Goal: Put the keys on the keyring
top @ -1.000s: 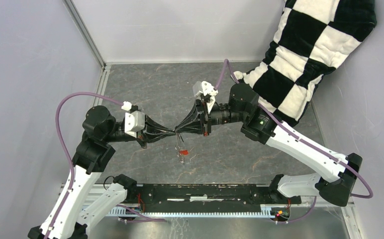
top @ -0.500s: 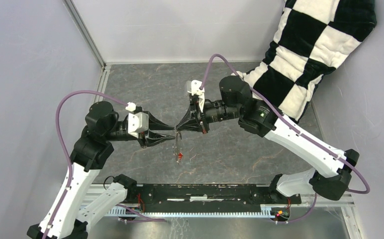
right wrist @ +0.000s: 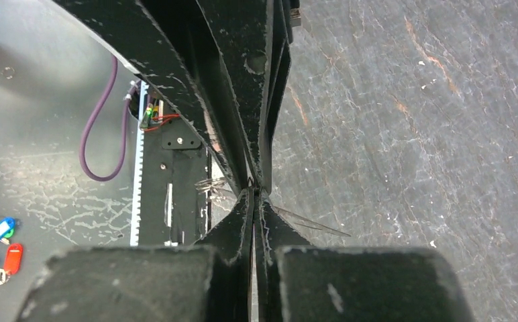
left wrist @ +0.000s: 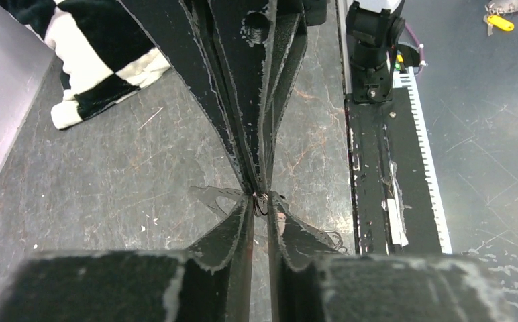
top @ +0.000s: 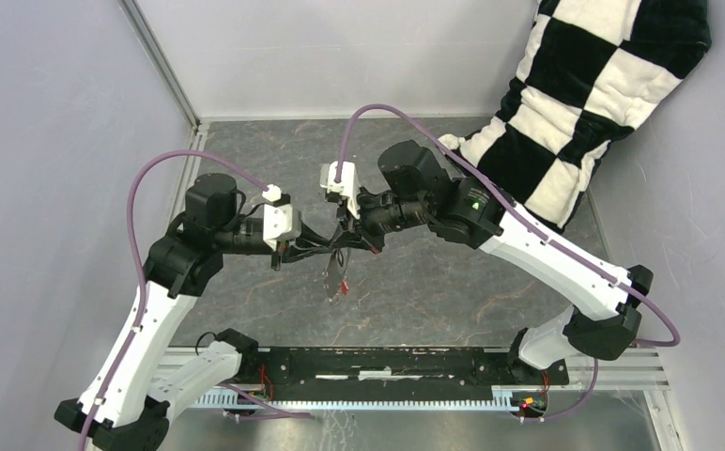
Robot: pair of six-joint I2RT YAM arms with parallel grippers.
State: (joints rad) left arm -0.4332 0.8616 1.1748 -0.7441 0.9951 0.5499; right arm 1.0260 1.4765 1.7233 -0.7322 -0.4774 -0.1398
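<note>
Grey and scuffed, a lower surface [right wrist: 41, 168] lies beyond the counter's near edge, with small coloured key tags [right wrist: 1, 245] scattered on it. Along that near edge runs a black rail [top: 387, 362] carrying both arm bases. The counter [top: 453, 282] is dark grey and stone-patterned, veined with pale and rusty streaks and flecked with scratches. Above its middle the left hand [top: 328, 248] and right hand [top: 344, 242] meet tip to tip. The keyring [top: 332, 274] hangs from that meeting point, with a red-headed key [top: 345, 287] against its lower part. The right hand's fingers are pressed together on the ring's thin wire. The left hand's fingers stand a narrow slit apart with wire between the tips; whether they pinch it I cannot tell. At the far right corner a black-and-white checked cushion [top: 584, 94] leans against the wall. Pale lilac-grey walls [top: 58, 113] enclose the left, far and right edges.
</note>
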